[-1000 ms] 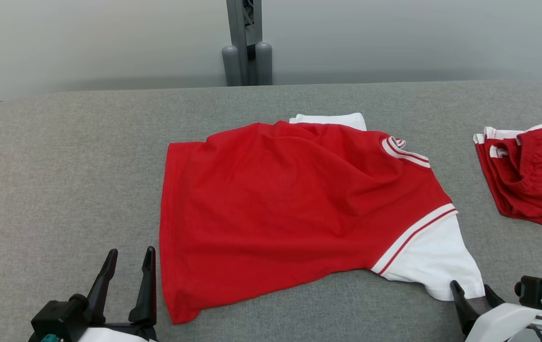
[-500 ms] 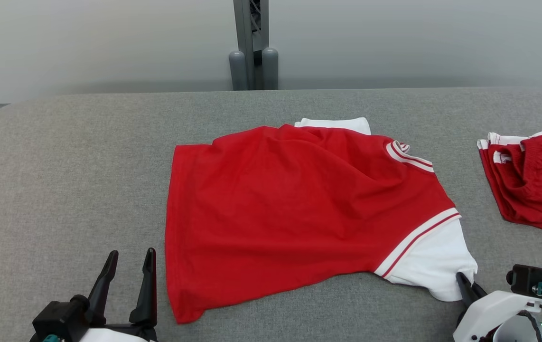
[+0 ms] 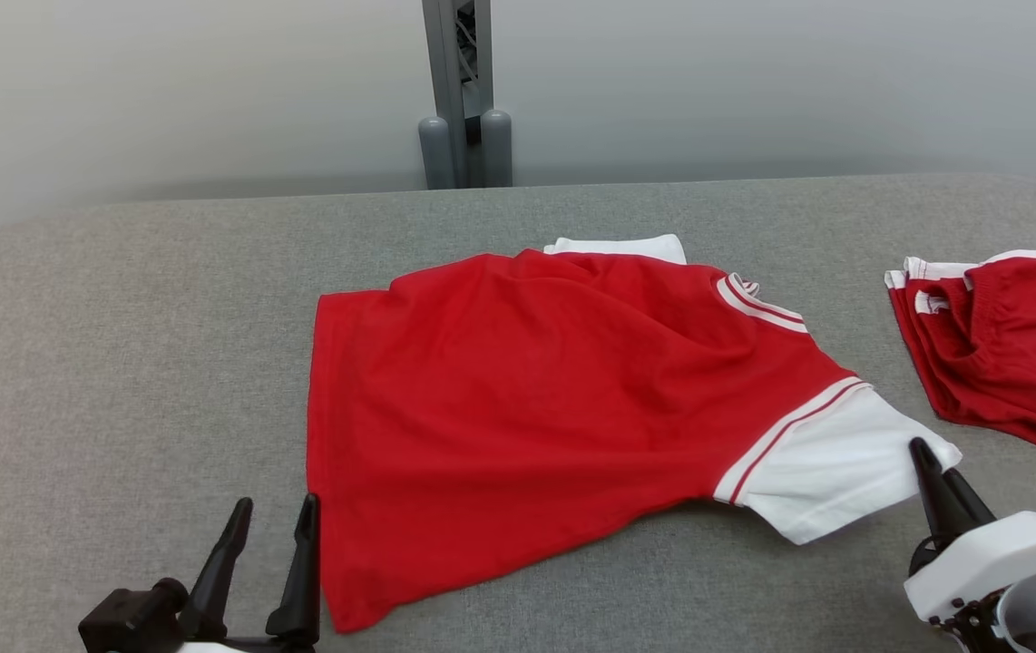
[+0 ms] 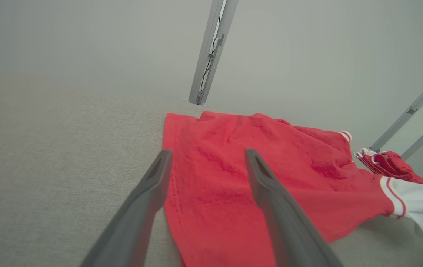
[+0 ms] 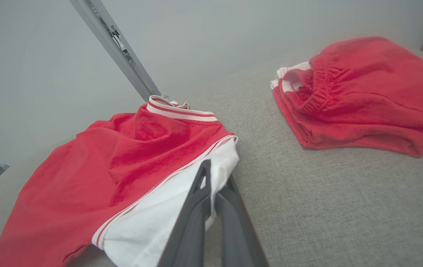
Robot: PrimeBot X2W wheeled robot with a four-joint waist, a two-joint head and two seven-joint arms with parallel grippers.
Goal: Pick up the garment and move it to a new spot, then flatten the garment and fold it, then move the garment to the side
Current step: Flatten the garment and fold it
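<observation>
— Jaws first: how do they stand on each side?
— On the right gripper [image 3: 931, 458] the two fingers are pressed together on the edge of the white sleeve [image 3: 835, 472], at the near right corner of the garment [image 3: 527, 390]. The right wrist view has white cloth pinched between them. The left gripper [image 3: 277, 501] is spread and holds nothing. It hovers just beside the garment's near left corner, with its fingers straddling the hem line in its own wrist view.
— And the garment itself?
— It lies on the grey table [image 3: 119, 345], mostly spread out but rumpled. Ridges run across the red body toward the collar. The far sleeve is tucked under, so a white strip peeks out past the garment's far edge.
— So how far along would you say it is?
— Early in the flattening, by my judgement. The shirt seems to be laid at its spot, and the near sleeve is gripped as if to be drawn outward. Smoothing the ridges, freeing the far sleeve, every fold and the move aside are all left.
— Anything beyond it?
— A folded red pile [image 3: 999, 354] lies well apart to the garment's right. A metal post [image 3: 454, 91] stands behind the table, beyond the garment's far edge.
</observation>
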